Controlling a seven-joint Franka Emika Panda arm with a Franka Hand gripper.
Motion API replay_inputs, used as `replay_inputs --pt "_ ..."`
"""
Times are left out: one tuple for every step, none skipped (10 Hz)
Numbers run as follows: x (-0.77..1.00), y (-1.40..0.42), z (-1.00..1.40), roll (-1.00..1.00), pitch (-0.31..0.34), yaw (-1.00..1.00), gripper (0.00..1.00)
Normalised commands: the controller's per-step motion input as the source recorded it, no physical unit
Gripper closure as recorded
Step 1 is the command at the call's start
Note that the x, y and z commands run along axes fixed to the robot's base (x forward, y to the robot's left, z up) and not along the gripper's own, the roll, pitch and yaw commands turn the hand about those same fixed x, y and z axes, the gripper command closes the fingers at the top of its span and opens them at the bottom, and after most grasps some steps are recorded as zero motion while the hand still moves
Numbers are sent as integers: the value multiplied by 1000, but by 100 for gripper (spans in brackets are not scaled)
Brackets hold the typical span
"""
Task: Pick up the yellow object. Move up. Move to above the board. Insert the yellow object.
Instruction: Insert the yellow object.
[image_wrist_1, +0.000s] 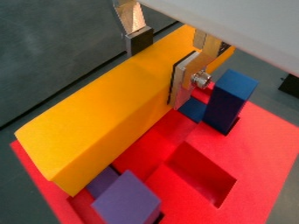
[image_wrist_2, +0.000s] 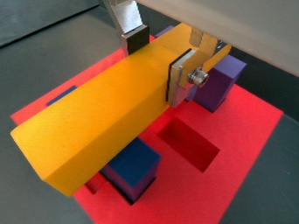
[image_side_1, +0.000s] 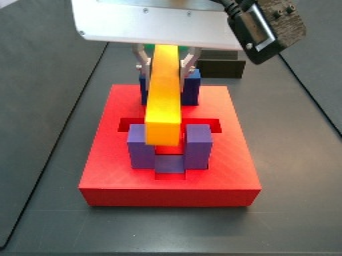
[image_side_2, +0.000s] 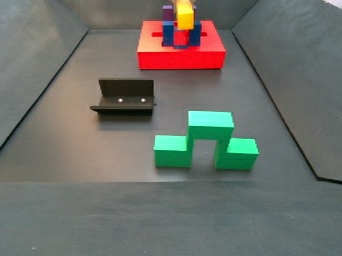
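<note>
My gripper (image_wrist_1: 162, 63) is shut on the yellow object (image_wrist_1: 100, 122), a long yellow block, with one pad on each long side. It shows the same way in the other wrist picture: gripper (image_wrist_2: 160, 61), block (image_wrist_2: 100, 118). In a side view the gripper (image_side_1: 166, 62) holds the block (image_side_1: 164, 100) lengthwise over the red board (image_side_1: 167, 185), between the upright blue and purple posts. A rectangular slot (image_wrist_1: 201, 171) in the board lies open just below the block. From the far side view the block (image_side_2: 186, 17) sits over the board (image_side_2: 181, 58) at the back.
A blue post (image_wrist_1: 228, 101) and a purple post (image_wrist_1: 126, 199) stand on the board close beside the block; purple posts (image_side_1: 139, 150) flank its front end. A green stepped piece (image_side_2: 203, 140) and the fixture (image_side_2: 123, 98) stand on the dark floor nearer the front.
</note>
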Motion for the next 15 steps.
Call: replay_inputs --pt "0 -380 -197 99 0 37 100" --pt "234 -537 -3 199 19 46 100" --pt "423 -343 -11 319 47 0 100" --pt "469 -100 -97 333 46 0 100" --pt "280 0 -194 317 20 0 100" --pt "0 134 -223 314 0 -43 100" --pt "-100 386 -183 204 0 -83 100" --pt "-63 303 -69 119 0 -69 100" --pt "0 271 -14 54 0 0 100" --pt "0 106 -320 114 0 0 100" --pt "-89 -103 -597 60 0 0 100" --pt "0 -117 -591 41 0 6 100" --pt "0 -160 -514 0 0 20 100" --pt "37 -151 -369 0 0 29 100" --pt "57 -134 -366 0 0 9 100"
